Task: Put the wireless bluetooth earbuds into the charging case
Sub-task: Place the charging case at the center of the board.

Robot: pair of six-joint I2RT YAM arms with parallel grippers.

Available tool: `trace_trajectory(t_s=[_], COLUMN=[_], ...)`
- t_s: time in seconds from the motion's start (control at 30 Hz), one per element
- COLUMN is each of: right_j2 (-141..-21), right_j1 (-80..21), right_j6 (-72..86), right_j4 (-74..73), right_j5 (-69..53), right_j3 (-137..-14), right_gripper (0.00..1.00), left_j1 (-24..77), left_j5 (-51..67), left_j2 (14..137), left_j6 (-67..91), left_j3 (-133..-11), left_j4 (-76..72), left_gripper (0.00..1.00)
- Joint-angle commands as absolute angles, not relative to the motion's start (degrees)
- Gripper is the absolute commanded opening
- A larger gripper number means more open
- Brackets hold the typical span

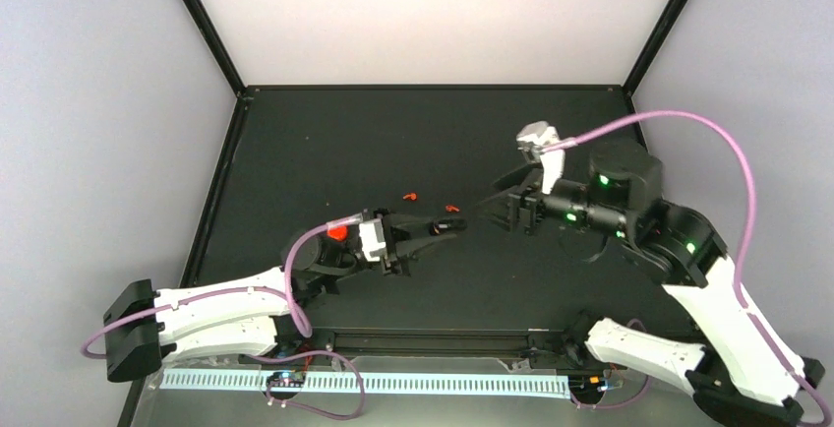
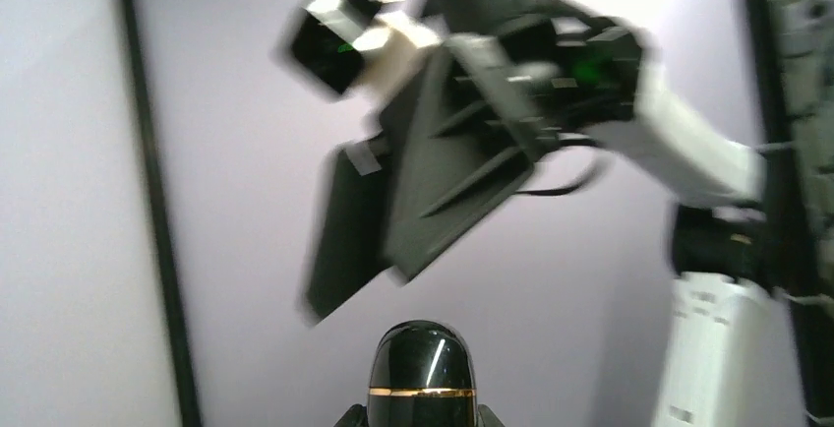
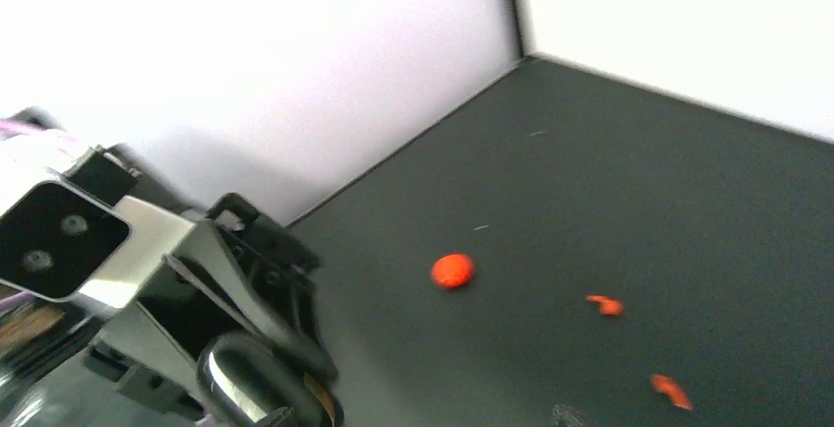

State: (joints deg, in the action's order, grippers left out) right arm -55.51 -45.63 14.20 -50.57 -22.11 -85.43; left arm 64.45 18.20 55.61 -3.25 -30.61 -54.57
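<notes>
Two wireless earbuds lie loose on the black tabletop [image 1: 295, 142] near its middle. In the top view we tag the first earbud [image 1: 411, 195] at about 10 o'clock from the left gripper [image 1: 447, 226], near it. The second earbud [image 1: 452, 209] sits at 12 o'clock, just beside the gripper tip; we cannot tell whether they touch. Both show in the right wrist view too, as small orange-red slivers, well apart from each other.

We see the charging case [image 1: 337, 233], a round red-orange puck, at 9 o'clock from the left gripper, beside that arm's wrist and its pink cable [image 1: 300, 250]. The right wrist view shows it resting on the tabletop on its own; open or closed, we cannot tell.

We see the left gripper pressed together on a glossy black rounded object [image 2: 421, 363] with a thin gold band. The right gripper [image 1: 492, 209] hangs at 3 o'clock from the second earbud, facing the left one, its two fingers spread with nothing between them. The left wrist view shows it blurred.
</notes>
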Motion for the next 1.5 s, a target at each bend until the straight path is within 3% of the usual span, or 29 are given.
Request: trace_trajectory(t_s=[0.0, 0.07, 0.2, 0.4, 0.63, 1.03, 1.2, 1.47], right_j2=[-46.09, -43.16, -40.5, -40.51, -40.52, -42.5, -43.13, -42.74], right_j1=[-45.7, -45.65, -45.62, -45.64, -45.49, -45.49, -45.53, -45.52], right_j6=[19.81, 21.42, 22.92, 22.02, 21.42, 18.99, 17.75, 16.51], right_j4=[-42.06, -38.8, -35.49, -33.77, -33.06, -33.61, -33.84, -34.44], right_j5=[6.2, 9.38, 11.56, 11.75, 11.48, 13.71, 14.6, 15.26], right_j3=[-77.59, -72.12, -63.49, -57.9, -56.52, -57.7, -59.06, -60.25], right_gripper=[0.67, 0.68, 0.69, 0.69, 0.7, 0.71, 0.72, 0.73], left_j1=[61.56, 54.64, 37.73, 25.34, 17.72, 15.8, 15.57, 15.29], left_j5=[-4.95, -9.92, -0.62, 9.02, 18.97, 17.45, 16.91, 14.17], left_j2=[55.05, 55.02, 61.35, 82.23, 107.35, 126.06, 127.3, 123.4], left_j6=[9.81, 20.55, 36.9, 38.7, 38.99, 36.61, 35.62, 34.52], left_j3=[-32.05, -34.82, -40.13, -50.57, -71.49, -90.2, -90.61, -87.89], left_j4=[-45.6, -32.34, -14.24, -9.79, 2.51, 13.35, 15.03, 18.27], left_gripper=[0.02, 0.02, 0.02, 0.02, 0.02, 0.02, 0.2, 0.68])
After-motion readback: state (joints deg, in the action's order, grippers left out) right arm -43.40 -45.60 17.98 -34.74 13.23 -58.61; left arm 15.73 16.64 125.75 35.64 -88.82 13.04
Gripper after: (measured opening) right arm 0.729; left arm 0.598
